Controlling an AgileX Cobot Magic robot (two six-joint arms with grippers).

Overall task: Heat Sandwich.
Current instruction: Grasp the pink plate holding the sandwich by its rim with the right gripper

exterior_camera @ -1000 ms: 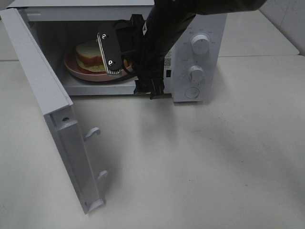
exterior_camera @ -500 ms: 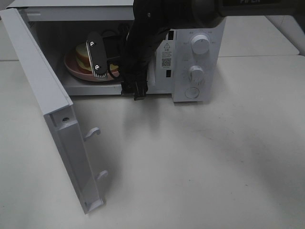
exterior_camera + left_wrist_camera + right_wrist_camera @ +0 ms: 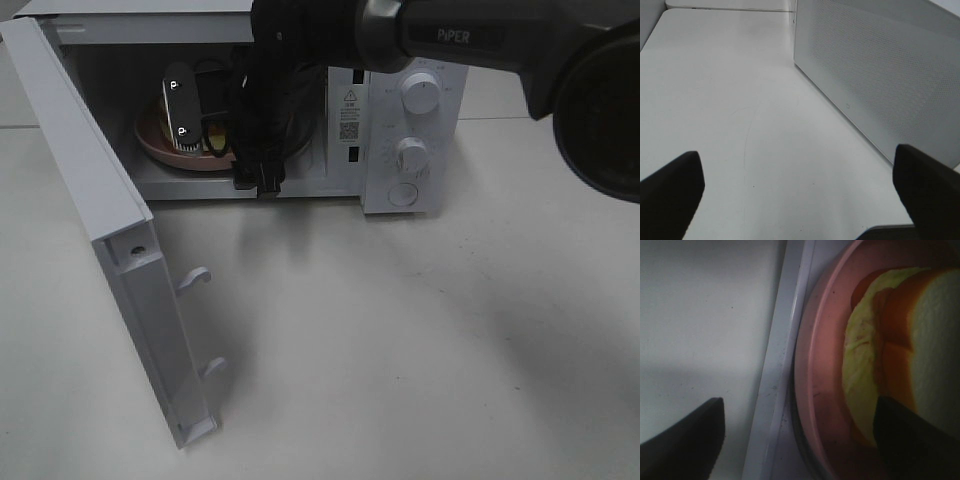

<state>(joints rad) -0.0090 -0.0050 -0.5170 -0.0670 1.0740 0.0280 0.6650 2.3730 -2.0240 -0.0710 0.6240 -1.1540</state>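
High view: the right gripper (image 3: 190,118) reaches into the open microwave (image 3: 420,130) at upper left, jaws spread over the pink plate (image 3: 150,145). Sandwich mostly hidden behind it.

Left wrist view: left gripper (image 3: 795,190) spread wide, empty, over the table (image 3: 730,100).

Right wrist view: sandwich (image 3: 900,350) on plate, right of frame, not gripped. Risk: one finger (image 3: 905,435) over the bread could snag it, dragging the plate.

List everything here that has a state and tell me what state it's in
microwave door: swung wide open
sandwich: lying on the pink plate, not gripped
pink plate: inside the microwave cavity
right pincer: open, over the plate's edge
left pincer: open, empty, above the table beside the door
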